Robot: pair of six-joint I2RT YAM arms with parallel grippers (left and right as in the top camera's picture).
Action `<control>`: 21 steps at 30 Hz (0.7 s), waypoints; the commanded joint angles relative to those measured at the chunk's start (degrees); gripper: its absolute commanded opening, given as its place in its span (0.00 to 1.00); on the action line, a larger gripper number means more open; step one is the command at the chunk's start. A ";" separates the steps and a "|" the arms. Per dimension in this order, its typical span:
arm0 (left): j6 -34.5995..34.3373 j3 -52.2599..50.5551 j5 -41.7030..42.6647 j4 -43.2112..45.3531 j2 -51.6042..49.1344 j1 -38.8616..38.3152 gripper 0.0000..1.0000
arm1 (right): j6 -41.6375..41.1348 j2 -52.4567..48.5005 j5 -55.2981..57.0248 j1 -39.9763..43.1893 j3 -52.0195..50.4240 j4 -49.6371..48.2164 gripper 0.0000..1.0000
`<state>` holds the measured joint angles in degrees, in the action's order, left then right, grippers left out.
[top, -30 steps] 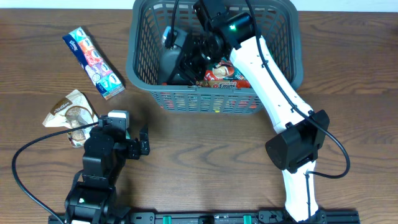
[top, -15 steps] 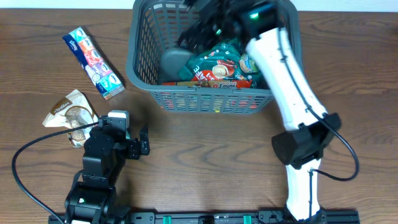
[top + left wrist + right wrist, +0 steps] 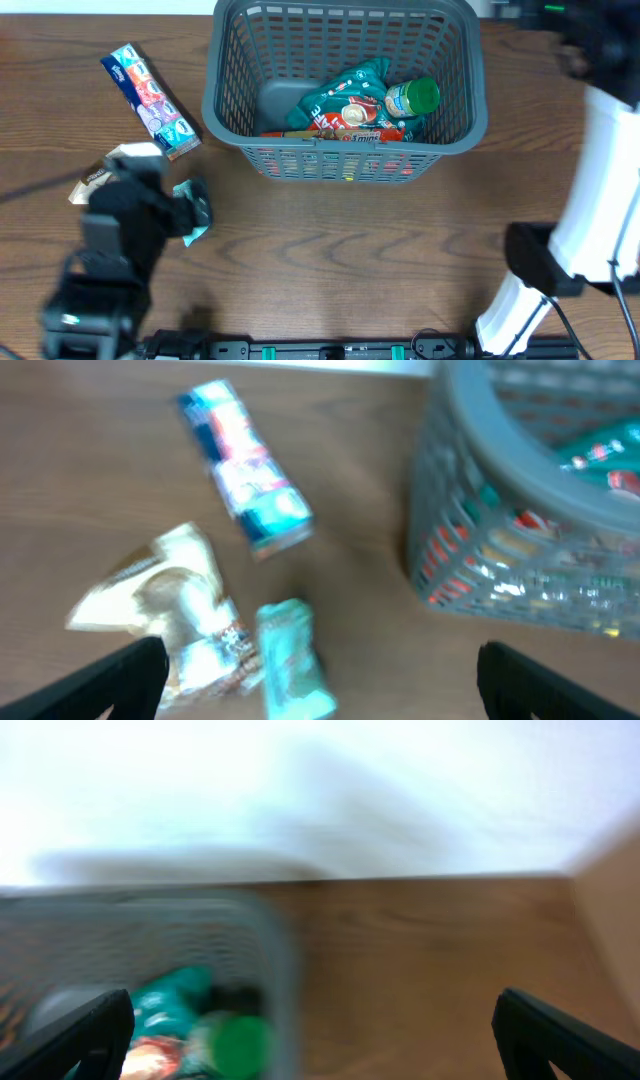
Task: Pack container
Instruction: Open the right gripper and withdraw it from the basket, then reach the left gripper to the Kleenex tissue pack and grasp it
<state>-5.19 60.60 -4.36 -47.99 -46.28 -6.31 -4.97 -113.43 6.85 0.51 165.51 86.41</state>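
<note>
Wooden bench (image 3: 330, 260): your left pincer (image 3: 318, 665) and right pincer (image 3: 312, 1010) gape empty; teal packet (image 3: 285, 640) hugs tan packet (image 3: 160, 605), so you may snag both.

free: container (image 3: 340, 160) left floor (bare) | blocked: packets (image 3: 345, 105) right-front; green-lidded jar (image 3: 412, 97)

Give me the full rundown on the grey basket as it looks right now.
The basket is dark grey plastic, rectangular with rounded corners, a thick rim and slotted lattice walls. It stands upright on the wooden table, at the far middle. Inside, toward the right and front, lie a teal packet, a red packet against the front wall and a green-capped bottle; the left of its solid floor is bare. Nothing else touches it.
</note>
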 commanded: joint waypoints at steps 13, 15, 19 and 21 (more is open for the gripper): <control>-4.00 50.42 -2.82 -26.27 -38.05 15.30 0.99 | -1.66 -0.98 -8.39 16.57 0.07 5.11 0.99; -4.22 50.40 -2.25 -24.98 -40.22 15.30 0.99 | -0.61 -1.14 -8.13 16.81 0.07 5.14 0.99; -5.16 50.40 -1.90 -22.58 -44.48 15.30 0.98 | -0.50 -2.01 -5.46 17.05 0.07 5.99 0.99; -5.22 50.40 -1.90 -20.28 -46.36 15.30 0.99 | -0.50 -2.78 -5.38 17.35 0.02 6.73 0.99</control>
<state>-9.28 110.26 -6.39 -69.87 -90.41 8.69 -6.50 -114.50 0.08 16.95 165.56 92.42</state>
